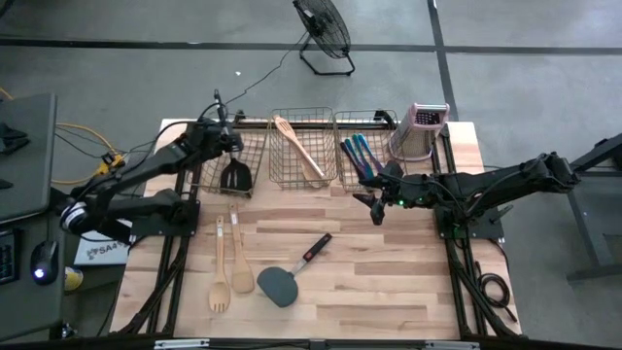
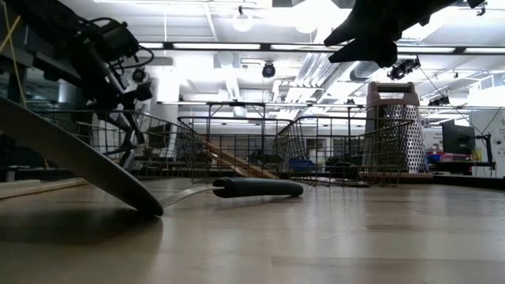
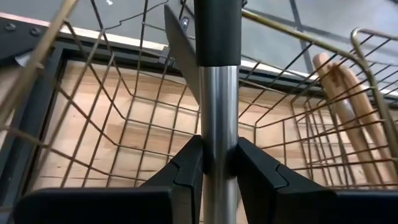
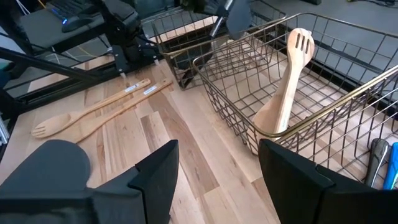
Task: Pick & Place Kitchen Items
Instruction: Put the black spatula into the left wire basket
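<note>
Left wrist view: the left tool (image 3: pixel 217 165) is clenched on the slotted spatula (image 1: pixel 236 173) at its smooth, rigid, probably slippery metal shank; right tool (image 4: pixel 217 174) released.

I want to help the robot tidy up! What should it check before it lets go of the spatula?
1. Left claw gripping the spatula by its metal handle: ok.
2. Spatula blade over the left basket: ok.
3. Blade fully down inside the basket: cannot tell.
4. Right claw open, waiting near the right basket, out of the way: ok.
5. Still left on the table: wooden spoon, wooden fork, grey spatula: not ok.
</note>
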